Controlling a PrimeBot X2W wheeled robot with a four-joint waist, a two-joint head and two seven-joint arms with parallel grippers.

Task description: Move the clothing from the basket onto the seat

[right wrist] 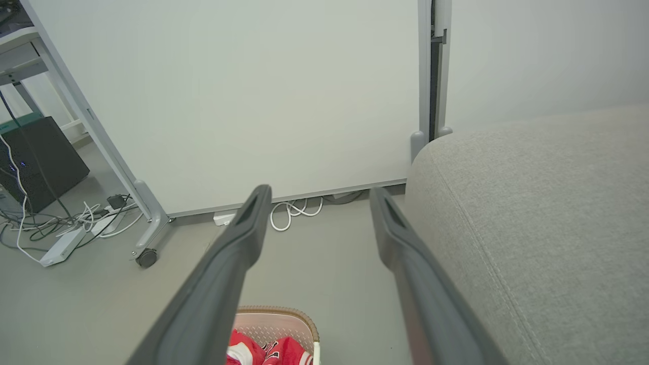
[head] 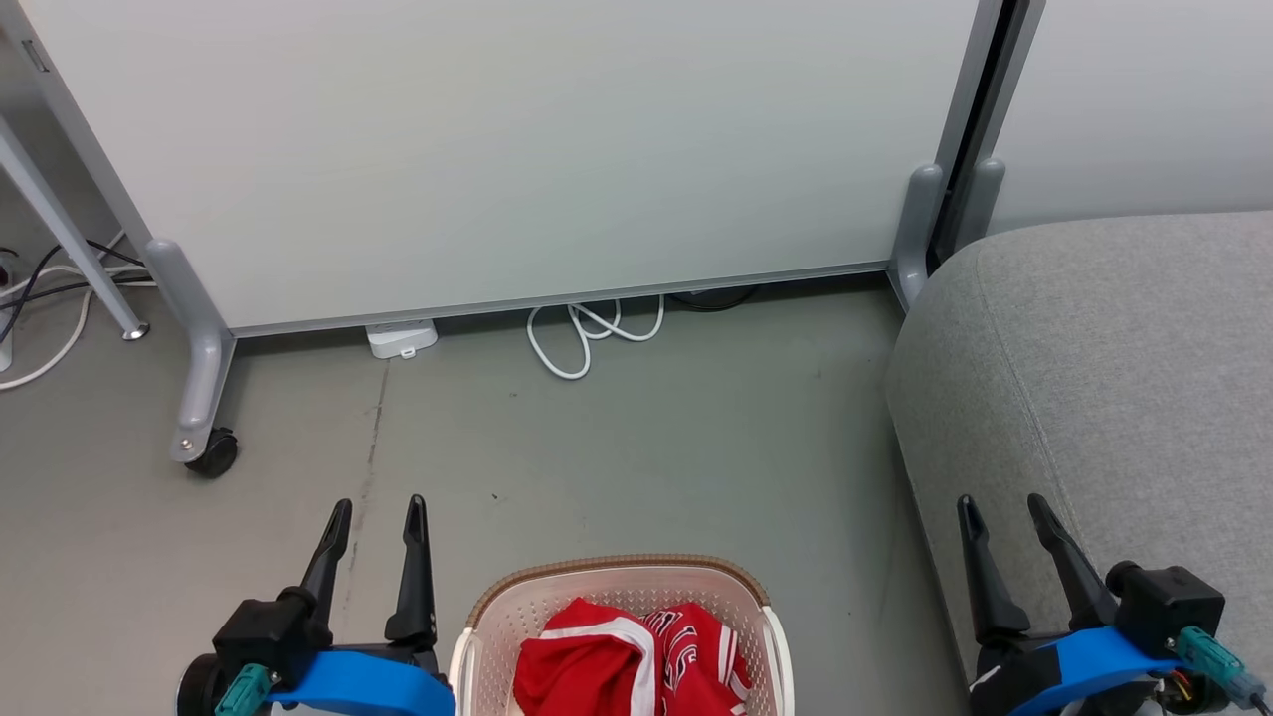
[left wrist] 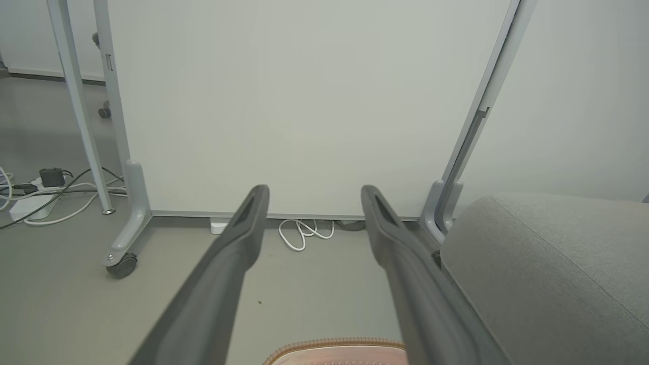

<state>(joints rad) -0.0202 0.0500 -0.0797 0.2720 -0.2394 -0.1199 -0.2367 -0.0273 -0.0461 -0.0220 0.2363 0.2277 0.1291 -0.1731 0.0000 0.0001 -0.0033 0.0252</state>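
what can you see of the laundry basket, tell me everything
The basket is cream-white plastic with perforated walls and a brown braided-look rim. It stands upright on the grey floor, cut off by the head view's bottom edge, left of the couch. Red clothing with white trim lies bunched inside.

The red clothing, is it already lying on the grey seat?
No, the clothing lies inside the basket on the floor beside the seat.

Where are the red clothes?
In the head view, the red clothes lie inside the basket at the bottom middle, left of the grey seat.
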